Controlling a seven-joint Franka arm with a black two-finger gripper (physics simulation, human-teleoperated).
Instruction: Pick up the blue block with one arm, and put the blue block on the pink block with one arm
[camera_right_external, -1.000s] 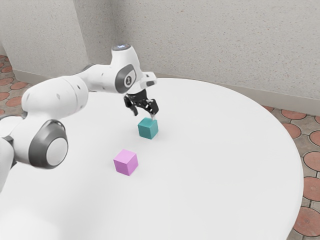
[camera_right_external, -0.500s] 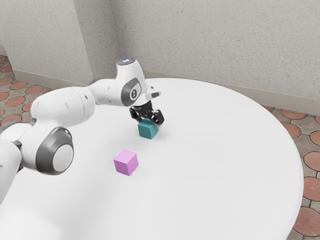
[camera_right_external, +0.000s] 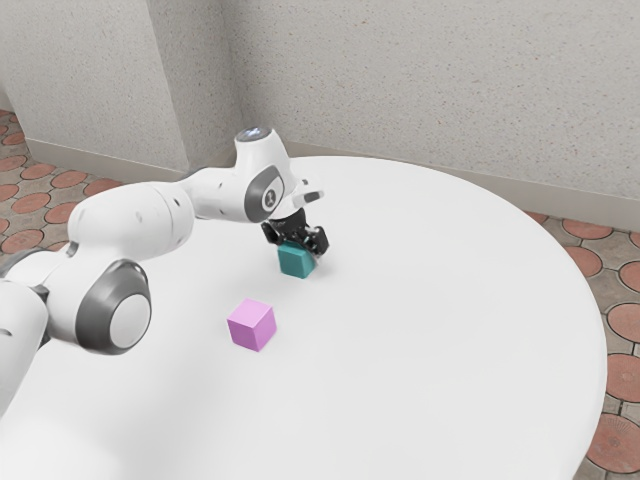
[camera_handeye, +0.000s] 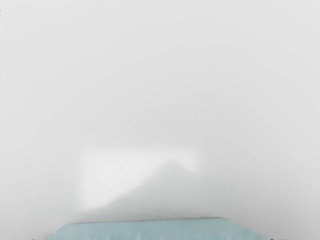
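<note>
Down comes the gripper (camera_right_external: 296, 243) onto the blue block (camera_right_external: 295, 263) (teal, really) inside 1 second. Clamped yet? Cannot tell, and the pink block (camera_right_external: 251, 324) waits.

No text, label, brand, number or sign can be read in either view. A small pale mark is seen on the dark round cap (camera_right_external: 268, 196) of the arm (camera_right_external: 150, 215), but it is too small to be made out.
</note>
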